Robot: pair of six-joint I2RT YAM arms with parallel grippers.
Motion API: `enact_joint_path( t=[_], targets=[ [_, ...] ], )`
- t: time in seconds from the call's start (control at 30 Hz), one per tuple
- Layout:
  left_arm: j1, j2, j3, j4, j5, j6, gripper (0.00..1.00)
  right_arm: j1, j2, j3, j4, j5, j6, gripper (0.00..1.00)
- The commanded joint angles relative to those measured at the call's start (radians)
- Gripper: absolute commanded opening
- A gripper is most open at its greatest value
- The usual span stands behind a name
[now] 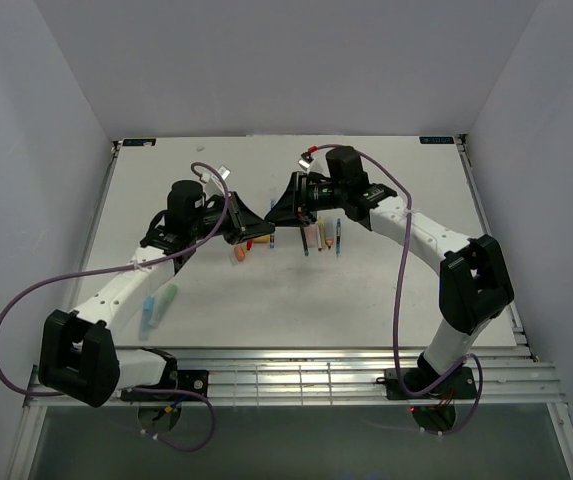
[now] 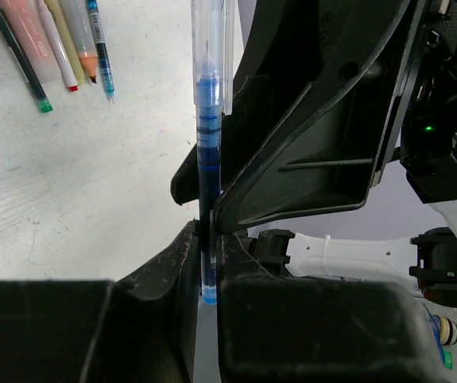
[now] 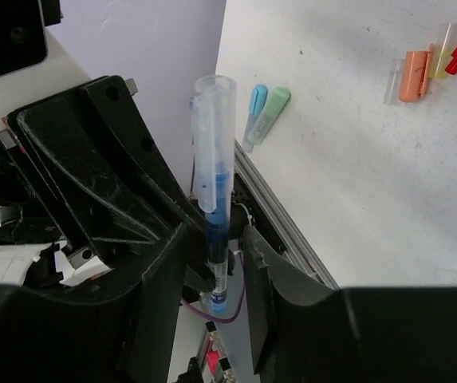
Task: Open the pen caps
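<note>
left gripper (image 2: 206, 243) clenched on slim clear-barrel blue-ink pen (image 2: 206, 152), pen crosswise in fingertips, held off white table (image 1: 386, 300). clear plastic clip cap (image 3: 212, 120) sits on pen's top end. right gripper (image 3: 216, 255) released, fingers straddling lower barrel, gap each side. other pens (image 2: 61, 48) in row on table; loose orange, yellow, red caps (image 3: 431, 60) lie apart.

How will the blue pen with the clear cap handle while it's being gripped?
The blue pen looks like stiff, straight plastic, so it probably won't bend. Slim and smooth, it may slip or pivot in the left gripper, which pinches it near one end.
</note>
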Motion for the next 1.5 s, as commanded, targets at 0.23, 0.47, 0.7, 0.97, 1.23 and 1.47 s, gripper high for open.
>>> enact_joint_path(
  t=[0.23,0.47,0.7,0.97,1.23,1.47],
  targets=[
    [-0.007,-0.007,0.036,0.034,0.013,-0.007,0.07,0.02,-0.007,-0.005,0.032,-0.003,-0.003,0.08],
    [-0.007,0.007,0.103,-0.049,-0.007,0.054,0.4,0.016,-0.057,-0.077,-0.06,-0.003,-0.141,0.08],
    [-0.006,0.065,0.166,-0.072,0.01,0.066,0.41,0.013,-0.128,-0.207,0.048,-0.175,-0.218,0.08],
    [-0.006,0.093,0.128,0.06,0.091,-0.003,0.39,0.013,-0.177,-0.328,0.334,-0.302,-0.048,0.08],
    [-0.006,0.073,0.131,0.03,0.064,0.011,0.42,0.013,-0.177,-0.321,0.382,-0.313,-0.009,0.08],
    [-0.006,0.082,0.174,-0.064,0.039,0.071,0.98,0.013,-0.188,-0.325,0.4,-0.322,0.005,0.08]
  ],
)
